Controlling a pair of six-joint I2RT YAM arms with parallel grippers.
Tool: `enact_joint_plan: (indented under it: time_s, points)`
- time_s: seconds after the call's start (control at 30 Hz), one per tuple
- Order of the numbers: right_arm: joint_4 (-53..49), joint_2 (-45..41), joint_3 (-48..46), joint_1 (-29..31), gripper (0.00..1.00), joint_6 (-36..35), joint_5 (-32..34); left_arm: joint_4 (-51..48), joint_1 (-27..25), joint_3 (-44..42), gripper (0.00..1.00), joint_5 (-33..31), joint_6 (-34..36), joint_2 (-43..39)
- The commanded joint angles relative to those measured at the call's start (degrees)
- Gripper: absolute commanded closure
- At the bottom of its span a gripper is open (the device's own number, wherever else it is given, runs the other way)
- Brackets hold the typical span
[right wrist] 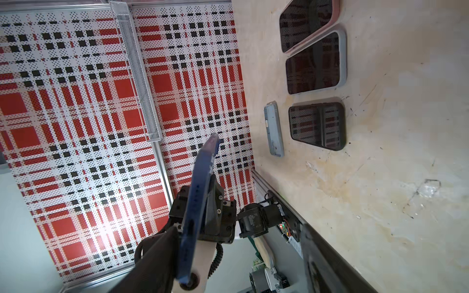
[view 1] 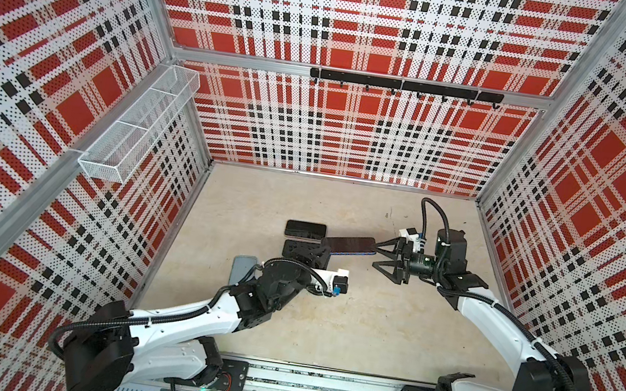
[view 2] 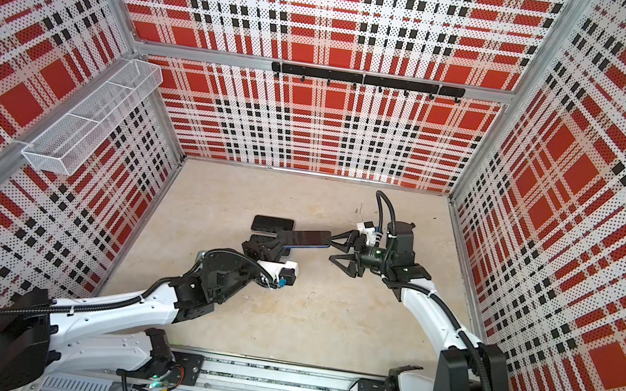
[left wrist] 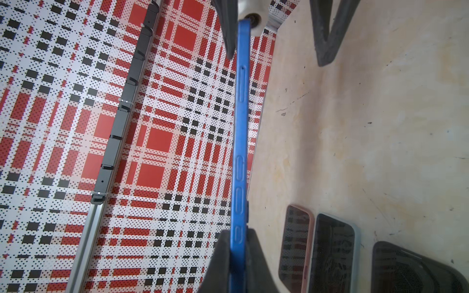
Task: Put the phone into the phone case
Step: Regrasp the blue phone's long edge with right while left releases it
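While left gripper (left wrist: 237, 250) pinches the phone (view 1: 350, 244), right gripper (view 1: 375, 257) gapes.

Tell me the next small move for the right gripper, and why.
Probably close the right gripper on the free end of the blue phone. The left gripper is shut on its other end, holding it off the table; the right jaws stand open around the free end, not yet gripping. The empty case lies on the table.
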Motion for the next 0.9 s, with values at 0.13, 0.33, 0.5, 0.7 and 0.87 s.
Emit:
enact_joint_plan:
  time_s: [0.13, 0.33, 0.5, 0.7, 0.87]
  points:
    - [15.60, 4.60, 1.82, 1.65, 0.33, 8.71, -2.32, 6.03, -1.26, -0.21, 1.00, -0.86, 4.39, -0.05]
    - [20.20, 8.20, 2.69, 4.75, 0.57, 11.59, -3.45, 6.80, -1.43, -0.58, 1.00, -0.38, 4.39, -0.36]
    - [24.82, 9.13, 1.54, 5.43, 0.74, 14.45, -3.64, 7.76, -1.43, -0.96, 1.00, -0.21, 3.97, -0.27]
    - [26.95, 8.97, 1.02, 5.47, 0.88, 15.71, -4.22, 9.08, -1.30, -1.13, 1.00, -1.20, 4.47, -0.04]
    - [27.58, 8.58, 1.25, 5.42, 1.00, 16.10, -4.60, 9.16, -1.17, -1.14, 0.83, -1.39, 4.14, 0.03]
